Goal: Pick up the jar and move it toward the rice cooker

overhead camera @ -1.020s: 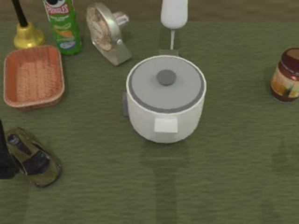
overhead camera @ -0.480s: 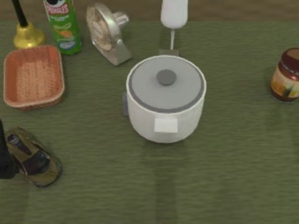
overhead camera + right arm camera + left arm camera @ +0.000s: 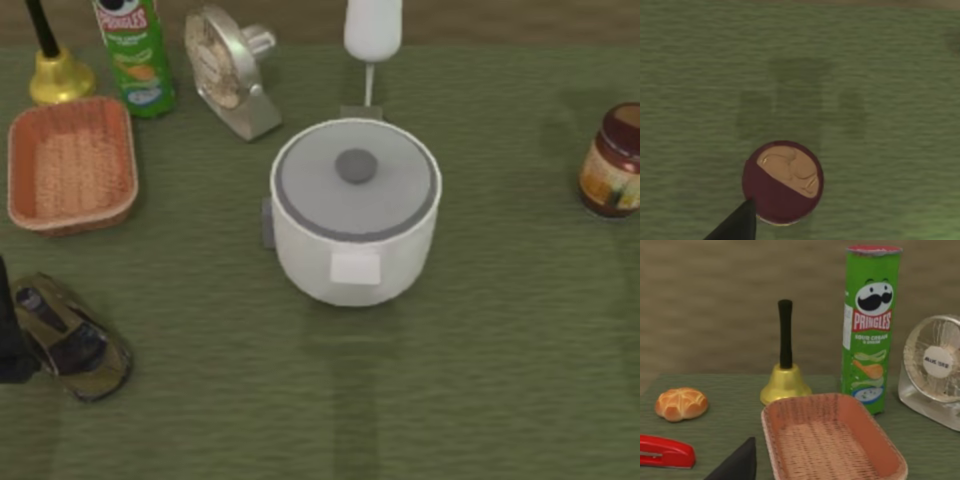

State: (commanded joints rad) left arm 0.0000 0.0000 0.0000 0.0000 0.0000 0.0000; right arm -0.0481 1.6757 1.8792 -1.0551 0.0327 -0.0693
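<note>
The jar, small with a dark red lid and a yellow-orange label, stands upright at the table's right edge. The rice cooker, a large white pot with a grey-ringed lid, sits mid-table, well left of the jar. In the right wrist view I look straight down on the jar's lid; a dark part of my right gripper shows just beside it, above the jar. The right arm is outside the top view. My left arm is parked at the left edge; a dark bit of its gripper shows beside the basket.
Along the far left stand a brass bell, a green Pringles can and a silver fan. A woven basket and a toy car lie at left. A white object stands behind the cooker.
A faint shadow on the table's right side has slid toward the far edge, up beside the jar. No object has moved.
</note>
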